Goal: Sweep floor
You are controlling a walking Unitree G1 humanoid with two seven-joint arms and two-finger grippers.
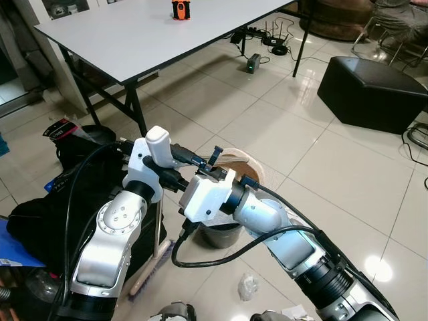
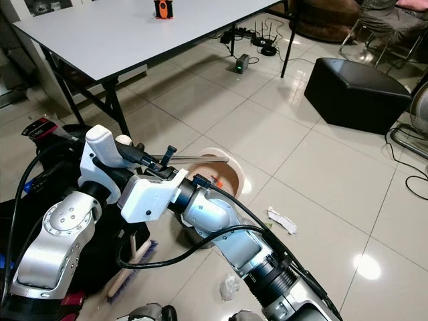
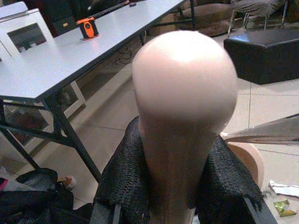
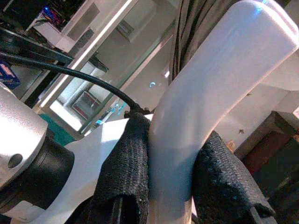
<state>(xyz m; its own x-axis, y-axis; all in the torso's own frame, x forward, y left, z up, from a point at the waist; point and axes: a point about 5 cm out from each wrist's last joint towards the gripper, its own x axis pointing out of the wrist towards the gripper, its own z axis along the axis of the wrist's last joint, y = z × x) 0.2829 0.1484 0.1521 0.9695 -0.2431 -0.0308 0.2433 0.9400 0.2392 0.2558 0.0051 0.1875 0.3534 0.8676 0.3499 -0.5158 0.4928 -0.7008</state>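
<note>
Where arms cross, left gripper (image 3: 180, 205) clamps broom handle (image 3: 184, 93) — right gripper (image 4: 170, 186) dustpan handle (image 4: 210, 93).

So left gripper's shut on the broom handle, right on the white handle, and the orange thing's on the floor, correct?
Not quite: the orange thing stands on the table, as the left eye view shows. The left gripper is shut on the broom handle and the right gripper on the white handle.

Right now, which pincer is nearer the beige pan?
Right. The right pincer, clamping a white handle, is beside the beige pan; the left pincer, farther left, clamps the broom handle.
</note>
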